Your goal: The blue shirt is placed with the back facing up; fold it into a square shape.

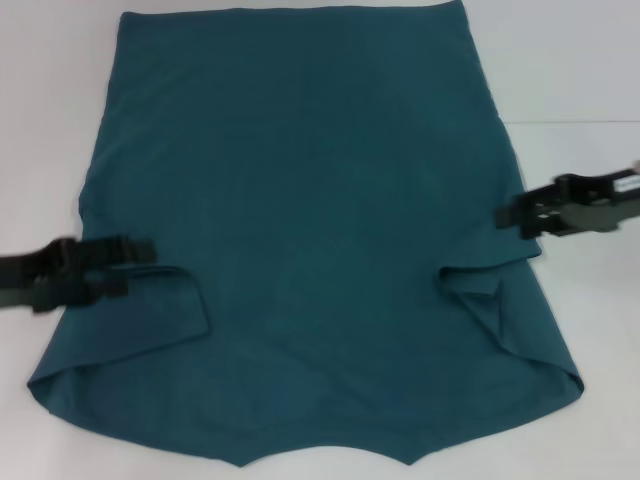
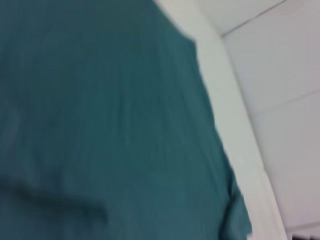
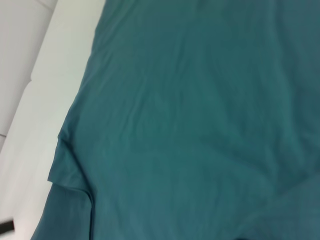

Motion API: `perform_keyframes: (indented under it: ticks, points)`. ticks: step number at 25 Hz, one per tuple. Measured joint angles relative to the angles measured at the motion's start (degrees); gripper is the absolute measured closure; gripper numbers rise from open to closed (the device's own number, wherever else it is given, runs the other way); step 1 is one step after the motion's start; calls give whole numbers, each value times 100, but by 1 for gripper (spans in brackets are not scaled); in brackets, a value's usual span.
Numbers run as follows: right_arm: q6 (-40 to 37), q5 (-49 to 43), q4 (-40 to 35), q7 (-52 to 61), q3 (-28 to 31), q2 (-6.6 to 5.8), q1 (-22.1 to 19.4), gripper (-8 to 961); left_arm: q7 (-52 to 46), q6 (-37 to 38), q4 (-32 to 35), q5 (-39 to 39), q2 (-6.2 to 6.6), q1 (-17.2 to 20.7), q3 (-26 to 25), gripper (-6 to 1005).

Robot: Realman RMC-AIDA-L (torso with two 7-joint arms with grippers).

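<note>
Tool positions come first: the left tool (image 1: 140, 252) stands at the left edge of the blue shirt (image 1: 310, 200), over the place where the sleeve is turned in, and the right tool (image 1: 520, 218) stands at the opposite edge, just above the other turned-in sleeve. The left tool is open, the right tool is opening, and neither is gripping cloth. The shirt lies flat and spread on the white worktop (image 1: 580, 80) and covers most of it, with the plain back side up and the collar end toward the robot. Both sleeves are already folded inward over the body, so the outline is close to a long panel. I judge that the two tools are placed symmetrically at the sides so that they can take both edges at the same time and carry one end over the other, which would keep the fold straight and make the square shape. The left fold (image 1: 175, 300) looks flatter than the right fold (image 1: 480, 290), which has a small crease. No brand, label or writing can be read on the visible cloth.
</note>
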Motion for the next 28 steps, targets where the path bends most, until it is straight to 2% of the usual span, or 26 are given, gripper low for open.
perform_keyframes:
  ticks: [3,8,15,19,28]
  points:
    - [-249,9,-141,-39,205,-77,-232,406,-472,564,320,388,17,124,-233,172]
    - [-365,15,-188,-134,419,-98,-506,395,-798,806,714,762,-37,387,-636,172]
    - [-353,26,-140,-256,541,-45,-628,397,-884,366,676,1285,-92,598,-1081,172]
    - [-355,29,-141,-261,562,-34,-650,397,-867,20,602,1358,-165,663,-1079,171]
    - [-335,33,-136,-266,570,-13,-680,398,-709,-366,455,1369,-195,673,-994,172]
